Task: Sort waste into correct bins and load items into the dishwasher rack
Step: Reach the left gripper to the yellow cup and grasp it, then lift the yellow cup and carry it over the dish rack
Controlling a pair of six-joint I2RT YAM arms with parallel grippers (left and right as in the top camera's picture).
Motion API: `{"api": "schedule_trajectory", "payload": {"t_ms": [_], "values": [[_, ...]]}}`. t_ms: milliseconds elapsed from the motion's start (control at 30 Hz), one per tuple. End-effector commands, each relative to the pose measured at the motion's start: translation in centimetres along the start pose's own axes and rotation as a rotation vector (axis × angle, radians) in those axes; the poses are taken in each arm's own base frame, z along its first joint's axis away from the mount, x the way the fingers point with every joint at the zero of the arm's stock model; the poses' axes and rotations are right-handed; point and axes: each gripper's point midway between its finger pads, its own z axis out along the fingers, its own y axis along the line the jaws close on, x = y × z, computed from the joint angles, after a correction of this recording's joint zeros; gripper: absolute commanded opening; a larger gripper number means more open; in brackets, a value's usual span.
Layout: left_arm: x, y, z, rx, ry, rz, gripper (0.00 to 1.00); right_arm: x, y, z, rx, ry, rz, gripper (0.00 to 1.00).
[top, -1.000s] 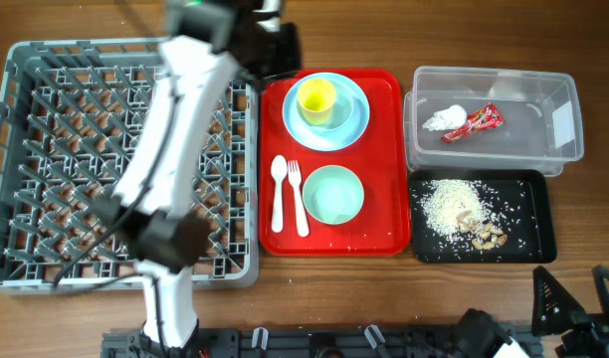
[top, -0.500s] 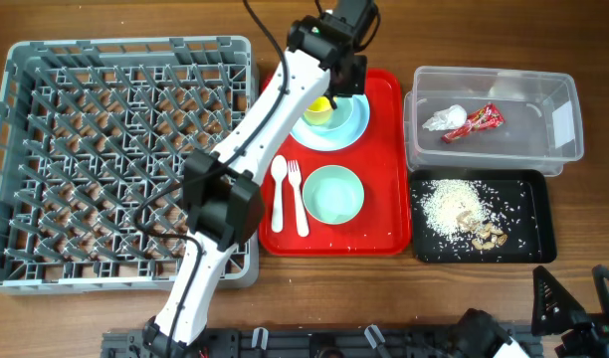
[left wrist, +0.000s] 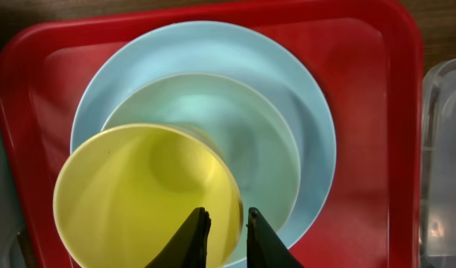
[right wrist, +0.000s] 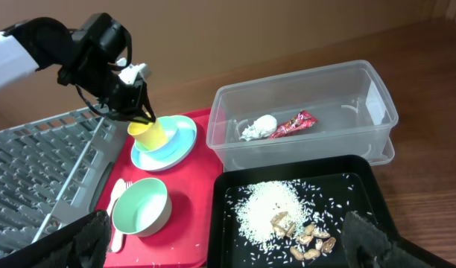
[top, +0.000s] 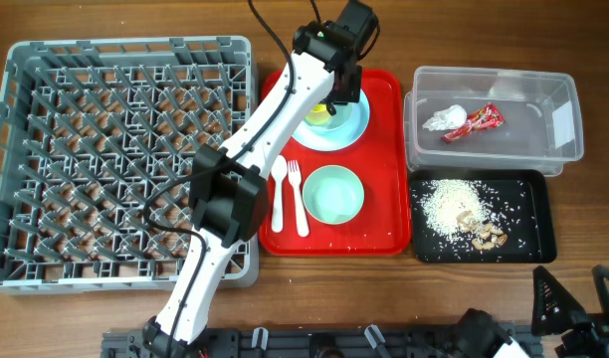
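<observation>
My left gripper (top: 330, 97) is over the back of the red tray and part open astride the rim of the yellow cup (left wrist: 138, 193), one finger inside and one outside (left wrist: 224, 223). The cup stands in the pale blue bowl (left wrist: 247, 123) on the pale blue plate (top: 357, 117). The mint green bowl (top: 333, 194), white spoon (top: 278, 194) and fork (top: 299, 199) lie on the tray's front half. The grey rack (top: 86, 159) is at the left. The red wrapper (top: 476, 122) and napkin (top: 442, 119) lie in the clear tub (top: 543, 151). Rice and scraps (top: 452, 202) lie in the black tray (top: 535, 214). My right gripper (top: 578, 298) is open, held up at the front right.
The red serving tray (top: 386, 99) sits between the rack and the two bins. The left arm stretches diagonally from the front over the rack's right edge to the tray. Bare wood table lies along the front edge.
The left arm swung from over the rack's back right corner to the tray, and its gripper came down onto the yellow cup's rim. The right arm has not moved.
</observation>
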Motion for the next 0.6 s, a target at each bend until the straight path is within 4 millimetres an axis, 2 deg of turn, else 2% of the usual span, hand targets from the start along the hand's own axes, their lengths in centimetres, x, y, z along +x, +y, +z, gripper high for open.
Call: {"api": "schedule_trajectory", "payload": {"t_ms": [0, 133, 267, 367, 433, 500, 567], "values": [[1.5, 0.9, 2.0, -0.047, 0.054, 0.019, 0.19, -0.1, -0.3, -0.2, 0.005, -0.017, 0.016, 1.0], [2.5, 1.3, 2.9, -0.063, 0.087, 0.023, 0.19, -0.1, -0.3, -0.2, 0.005, -0.017, 0.016, 1.0], [2.3, 1.2, 3.0, -0.059, 0.077, 0.021, 0.04, -0.1, -0.3, -0.2, 0.005, -0.017, 0.015, 1.0], [1.9, 1.1, 2.5, -0.052, 0.058, 0.019, 0.04, -0.1, -0.3, -0.2, 0.005, -0.017, 0.016, 1.0], [0.9, 1.4, 1.6, -0.062, 0.015, 0.014, 0.04, -0.1, -0.3, -0.2, 0.005, -0.017, 0.016, 1.0], [-0.3, 1.8, -0.3, -0.069, -0.034, 0.004, 0.04, -0.1, -0.3, -0.2, 0.005, -0.017, 0.016, 1.0], [-2.1, 2.3, -4.4, -0.041, -0.11, -0.014, 0.04, -0.1, -0.3, -0.2, 0.005, -0.017, 0.016, 1.0]]}}
